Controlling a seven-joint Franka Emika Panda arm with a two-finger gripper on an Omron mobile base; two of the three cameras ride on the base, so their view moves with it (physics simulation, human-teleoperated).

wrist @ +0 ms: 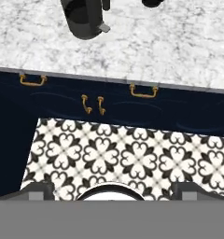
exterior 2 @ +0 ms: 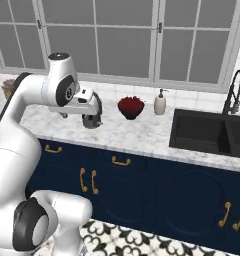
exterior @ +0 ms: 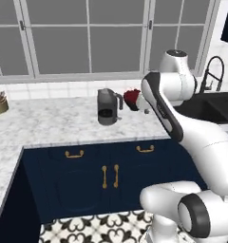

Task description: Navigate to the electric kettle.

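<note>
Electric kettle (exterior: 109, 106) stands upright on marble tabletop (exterior: 49, 123), left of the red bowl (exterior: 132, 98), above the brass-handled cabinet doors (exterior: 109, 176). Jaws visible: they're wide open.

You get flat, even rendered light in all three views, bright enough to read everything, with no strong single source. The window panes (exterior: 87, 38) are a dull uniform grey and throw no beams or glare. Shadows are faint: a soft dark patch sits under the electric kettle (exterior: 108, 106) on the marble worktop (exterior: 49, 123), and the navy cabinet fronts (exterior 2: 142, 185) go nearly black in their lower corners. The arm's white shell shows smooth shading with mild highlights. Edges look slightly soft and pixelated from low resolution; straight lines stay straight, without lens bending. The floor tiles (wrist: 132, 154) read crisp.
</note>
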